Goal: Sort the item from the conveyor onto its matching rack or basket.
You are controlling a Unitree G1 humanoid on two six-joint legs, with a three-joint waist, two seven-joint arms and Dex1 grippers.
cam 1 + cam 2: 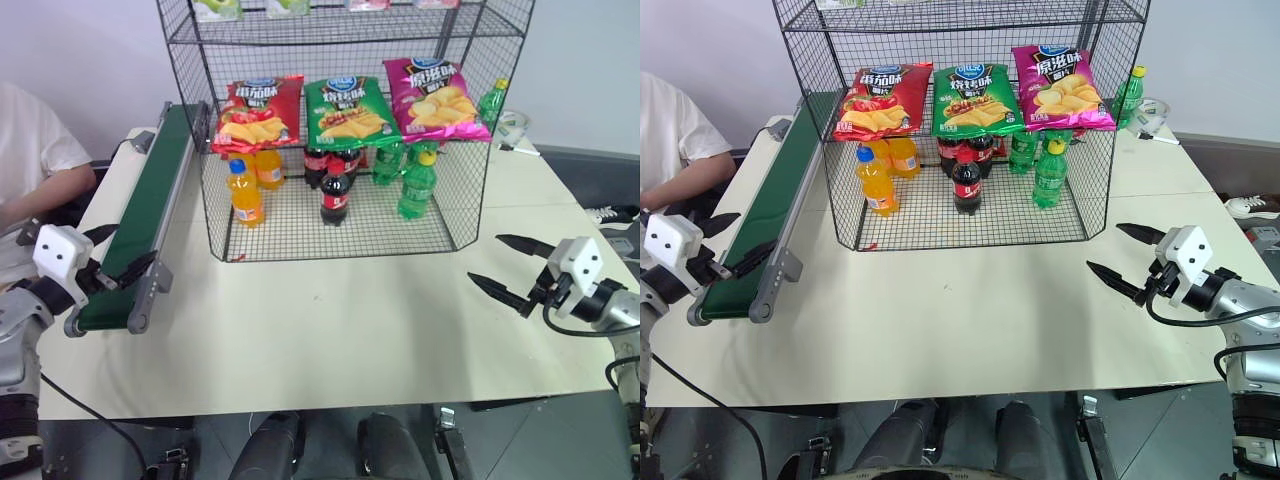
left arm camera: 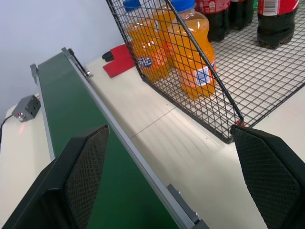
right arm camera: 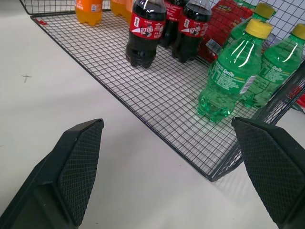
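Head views: the left gripper [image 1: 118, 250] hangs with its fingers spread wide and empty over the near end of the conveyor [image 1: 145, 210]; the right gripper [image 1: 515, 268] hovers over the bare table [image 1: 340, 330], likewise spread and empty. The red bag [image 1: 258, 112] lies on a middle tier of the rack [image 1: 345, 150], far ahead of the left gripper and to its right, just beside a green bag [image 1: 347, 110], with a pink bag [image 1: 436, 97] beyond — well apart from both grippers. A person's arm [image 1: 40, 185] rests by the conveyor's outer side. Left wrist view: both fingers [image 2: 88, 167] stand wide apart, one over the belt, the other near the rack's corner; orange bottles [image 2: 193, 50] stand just ahead inside the mesh. Right wrist view: fingers [image 3: 81, 162] wide apart — cola bottles [image 3: 145, 31] and green bottles [image 3: 231, 78] stand ahead on the rack floor.
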